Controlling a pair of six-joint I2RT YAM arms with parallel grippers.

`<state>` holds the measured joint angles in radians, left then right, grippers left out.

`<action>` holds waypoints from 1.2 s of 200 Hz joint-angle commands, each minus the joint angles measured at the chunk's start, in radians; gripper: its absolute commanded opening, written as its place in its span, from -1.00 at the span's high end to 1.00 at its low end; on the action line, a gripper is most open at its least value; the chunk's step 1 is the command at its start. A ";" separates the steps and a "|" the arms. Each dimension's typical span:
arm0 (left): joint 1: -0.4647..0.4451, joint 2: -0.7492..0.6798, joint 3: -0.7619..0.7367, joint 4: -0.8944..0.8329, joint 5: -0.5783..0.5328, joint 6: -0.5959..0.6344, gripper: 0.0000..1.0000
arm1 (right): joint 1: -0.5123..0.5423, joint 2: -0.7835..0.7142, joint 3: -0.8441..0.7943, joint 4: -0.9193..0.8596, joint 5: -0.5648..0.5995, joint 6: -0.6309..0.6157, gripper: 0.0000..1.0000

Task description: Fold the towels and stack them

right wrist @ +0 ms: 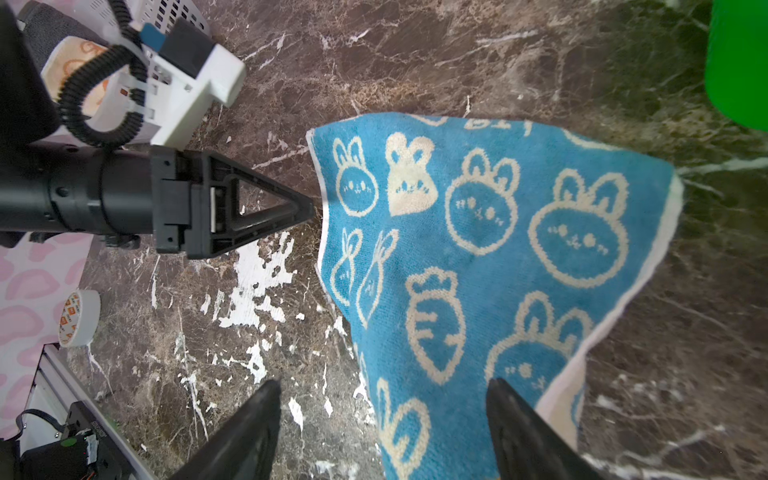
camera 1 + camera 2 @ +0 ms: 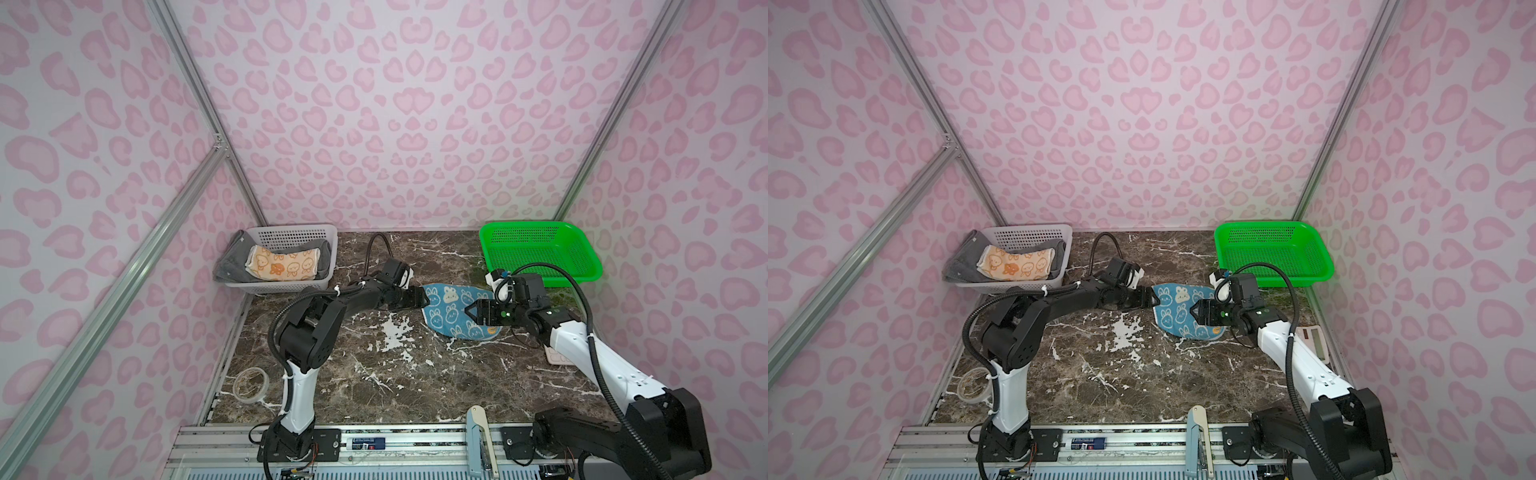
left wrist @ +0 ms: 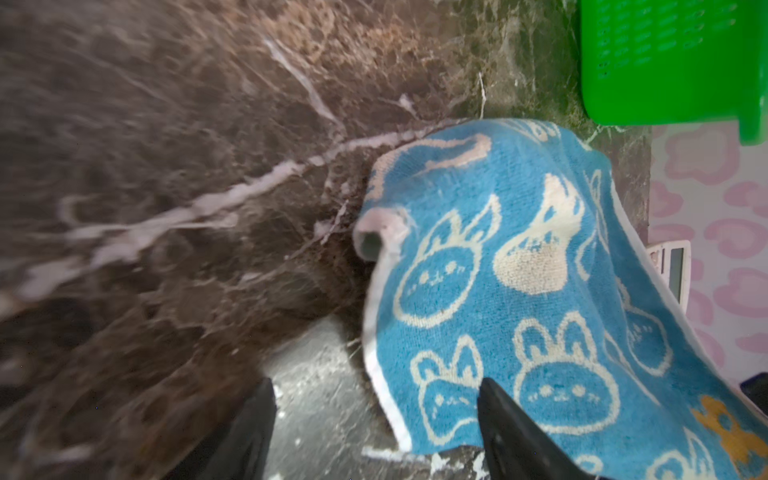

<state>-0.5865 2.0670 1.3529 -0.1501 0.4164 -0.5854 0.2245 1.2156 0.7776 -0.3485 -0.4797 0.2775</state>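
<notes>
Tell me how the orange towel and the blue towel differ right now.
Place: the orange towel sits inside the white basket, on top of a grey towel. The blue towel lies on the marble table.
Shape: the orange towel is a neat folded oblong, while the blue towel has an uneven outline with one corner curled.
Colour: the orange towel has a pale peach ground, the blue towel a blue one.
Shared: both carry cartoon animal prints.

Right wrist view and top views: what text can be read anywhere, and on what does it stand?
"BIT": woven in cream at one edge of the blue towel, in the right wrist view; the letters are partly cut off by the edge.
Tape roll: orange marks on its face, too blurred to read.
Rail label: dark sticker with print, too small to read.
</notes>
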 commanded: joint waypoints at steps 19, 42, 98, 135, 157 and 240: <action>-0.010 0.112 0.098 0.025 0.027 -0.046 -0.51 | -0.001 0.004 -0.008 0.037 -0.017 0.009 -0.57; -0.010 0.142 0.118 0.025 0.027 -0.056 0.01 | -0.001 0.001 -0.008 0.034 -0.015 0.009 -0.57; 0.096 0.013 0.015 -0.042 -0.089 0.005 0.92 | -0.026 -0.008 0.002 -0.014 0.001 -0.010 -0.57; 0.249 -0.116 -0.085 -0.124 -0.182 0.076 0.92 | -0.046 0.007 0.006 -0.050 0.019 -0.020 -0.58; 0.284 -0.138 -0.111 -0.125 -0.170 0.098 0.92 | -0.047 0.016 -0.002 -0.041 0.022 -0.012 -0.58; 0.269 -0.089 -0.052 -0.129 -0.074 0.132 0.36 | 0.056 0.232 0.087 -0.031 0.093 -0.116 -0.49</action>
<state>-0.3210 2.0022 1.2762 -0.2596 0.3378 -0.4839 0.2508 1.3643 0.8181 -0.3897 -0.4370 0.2176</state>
